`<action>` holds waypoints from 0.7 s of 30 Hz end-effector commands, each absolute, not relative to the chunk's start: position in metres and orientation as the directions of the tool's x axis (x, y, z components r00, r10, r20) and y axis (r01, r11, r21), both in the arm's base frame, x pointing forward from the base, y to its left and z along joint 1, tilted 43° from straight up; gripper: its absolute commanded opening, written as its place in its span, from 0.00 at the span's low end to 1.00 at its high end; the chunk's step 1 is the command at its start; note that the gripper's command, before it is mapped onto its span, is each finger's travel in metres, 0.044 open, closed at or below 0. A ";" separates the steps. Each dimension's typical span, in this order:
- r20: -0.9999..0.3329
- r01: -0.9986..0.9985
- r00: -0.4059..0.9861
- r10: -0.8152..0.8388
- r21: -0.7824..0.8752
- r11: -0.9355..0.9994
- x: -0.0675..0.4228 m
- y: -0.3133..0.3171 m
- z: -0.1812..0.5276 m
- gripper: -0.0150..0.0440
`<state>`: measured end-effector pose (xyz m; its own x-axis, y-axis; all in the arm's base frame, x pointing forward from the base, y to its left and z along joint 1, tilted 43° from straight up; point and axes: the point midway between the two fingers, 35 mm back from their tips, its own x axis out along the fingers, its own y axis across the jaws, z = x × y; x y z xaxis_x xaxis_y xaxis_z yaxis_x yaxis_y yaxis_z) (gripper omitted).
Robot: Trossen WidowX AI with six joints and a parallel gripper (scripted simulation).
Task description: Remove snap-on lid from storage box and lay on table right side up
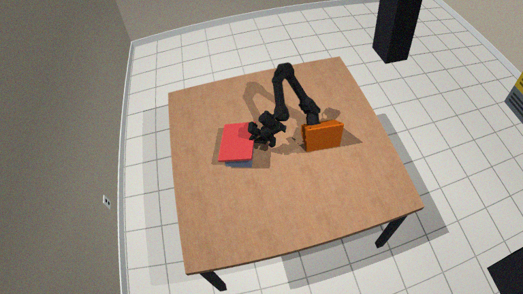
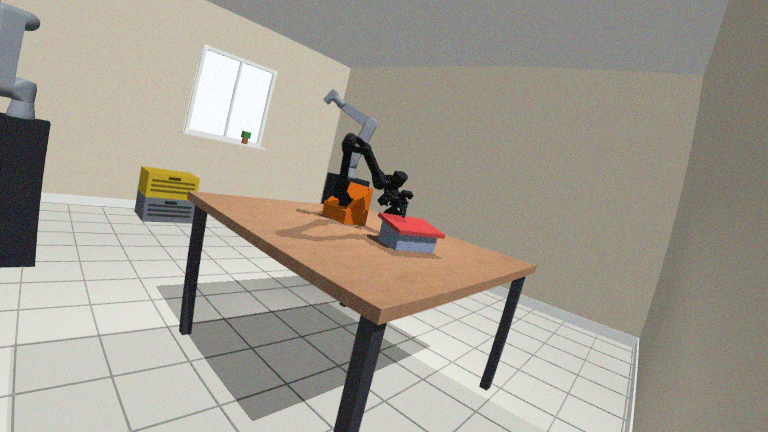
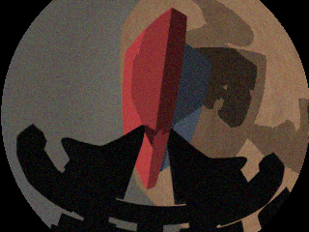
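Observation:
The flat red lid (image 1: 234, 146) (image 2: 412, 225) (image 3: 145, 87) lies over the blue-grey storage box (image 1: 240, 163) (image 2: 416, 244) (image 3: 193, 84), red face up. The box stands on the wooden table (image 1: 293, 202) (image 2: 345, 271). My gripper (image 1: 255, 139) (image 2: 395, 212) (image 3: 156, 130) is at the lid's edge on the side facing the arm's base. Its fingers are shut on the lid's rim, with the red edge between the fingertips in the wrist view. I cannot tell whether there is a small gap between lid and box. The lid hides the box's inside.
An orange upright object (image 1: 323, 137) (image 2: 359, 211) stands beside the arm's base, on the far side of the gripper from the box. The table's left edge (image 1: 172, 160) lies beyond the lid in the top view. Black pedestals and stacked crates (image 2: 167, 195) stand off the table.

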<state>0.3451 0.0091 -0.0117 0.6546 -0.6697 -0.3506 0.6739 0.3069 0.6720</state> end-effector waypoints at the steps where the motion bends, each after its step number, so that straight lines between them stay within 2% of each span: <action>1: -0.348 0.670 0.657 -0.669 0.677 0.306 0.348 0.013 -0.007 0.25; 21: -0.348 0.669 0.657 -0.669 0.677 0.305 0.357 0.028 0.014 0.25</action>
